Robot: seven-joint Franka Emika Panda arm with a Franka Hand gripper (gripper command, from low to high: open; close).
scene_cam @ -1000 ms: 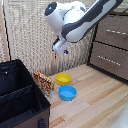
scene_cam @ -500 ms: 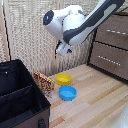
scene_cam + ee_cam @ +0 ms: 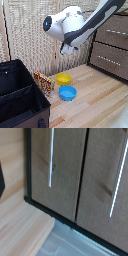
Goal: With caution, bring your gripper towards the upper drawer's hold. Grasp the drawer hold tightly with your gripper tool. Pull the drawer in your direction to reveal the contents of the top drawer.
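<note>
My gripper (image 3: 68,49) hangs from the bulky white arm, in the air above the table top and well to the exterior view's left of the dark brown dresser. It holds nothing. The top drawer (image 3: 116,37) has its thin silver hold (image 3: 117,32). The alike second drawer front (image 3: 107,62) sits below it. Both drawers are shut. The wrist view shows two brown drawer fronts side by side, each with a silver bar, one (image 3: 51,158) and the other (image 3: 118,183). I cannot tell which is the upper one. A dark finger (image 3: 1,178) shows only at that picture's edge.
A black open box (image 3: 17,92) stands at the exterior view's left front. A yellow bowl (image 3: 63,78), a blue bowl (image 3: 67,93) and a patterned carton (image 3: 44,82) lie on the wooden table top below the arm. A wicker screen (image 3: 30,45) stands behind.
The arm and gripper have shifted slightly to the exterior view's right and a little higher, towards the dresser. Nothing else has moved.
</note>
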